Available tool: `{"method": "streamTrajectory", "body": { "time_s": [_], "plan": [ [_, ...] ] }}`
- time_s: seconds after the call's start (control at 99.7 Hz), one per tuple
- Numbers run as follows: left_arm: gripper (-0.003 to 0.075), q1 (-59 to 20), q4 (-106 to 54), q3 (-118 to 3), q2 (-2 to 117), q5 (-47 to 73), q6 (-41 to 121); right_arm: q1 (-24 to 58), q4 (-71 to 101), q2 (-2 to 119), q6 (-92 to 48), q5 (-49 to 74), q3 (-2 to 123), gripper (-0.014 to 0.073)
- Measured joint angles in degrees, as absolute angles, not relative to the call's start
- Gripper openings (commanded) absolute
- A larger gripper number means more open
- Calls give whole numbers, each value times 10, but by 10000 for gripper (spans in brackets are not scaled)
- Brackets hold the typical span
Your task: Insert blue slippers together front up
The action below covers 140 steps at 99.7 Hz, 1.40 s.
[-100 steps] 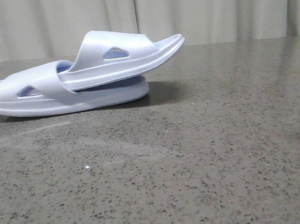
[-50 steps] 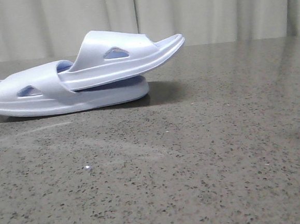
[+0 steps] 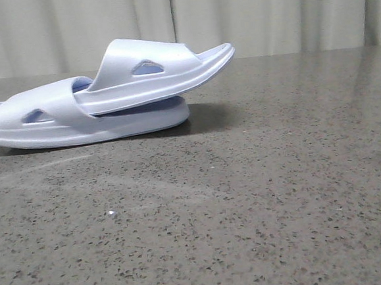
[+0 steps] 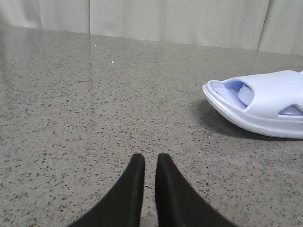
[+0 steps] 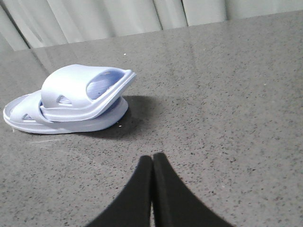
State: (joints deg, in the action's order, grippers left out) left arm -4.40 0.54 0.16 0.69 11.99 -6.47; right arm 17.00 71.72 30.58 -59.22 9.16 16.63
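The blue slippers (image 3: pixel 101 97) lie at the far left of the surface (image 3: pixel 261 196), one pushed heel-first under the other's strap so its toe juts up to the right; the lower one sits flat. They look already nested. Being thick foam, they should be light, springy and a little grippy rather than slick, and not fragile. The wide strap or the sole's side edge would give the best hold; pinching too hard would only squash them.

The left end effector (image 4: pixel 147 163) hovers apart from the pair, its fingers nearly together with a thin gap. The right end effector (image 5: pixel 152 163) is closed and empty, nearer than the slippers.

The surface is dark speckled stone, glossy, with pale curtains (image 3: pixel 266 11) behind.
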Motion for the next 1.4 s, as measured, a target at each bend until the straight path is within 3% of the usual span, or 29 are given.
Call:
{"method": "streamTrajectory", "body": {
  "time_s": [0.14, 0.401, 0.551, 0.782, 0.953, 1.404],
  "plan": [
    [15, -44, 5, 2, 7, 120, -65, 170, 604, 306, -550, 74, 166, -85],
    [15, -44, 5, 2, 7, 121, -65, 139, 156, 266, -151, 35, 121, -85],
    [15, -44, 5, 2, 7, 121, -65, 106, 12, 201, -38, 35, 68, -85],
    [15, -44, 5, 2, 7, 121, -65, 66, -38, 90, -14, 42, -5, -85],
    [15, -44, 5, 2, 7, 122, -65, 41, -42, 36, -8, 117, -6, -85],
    [15, -44, 5, 2, 7, 122, -65, 24, -49, 6, -8, 172, -6, -85]
  ]
}}
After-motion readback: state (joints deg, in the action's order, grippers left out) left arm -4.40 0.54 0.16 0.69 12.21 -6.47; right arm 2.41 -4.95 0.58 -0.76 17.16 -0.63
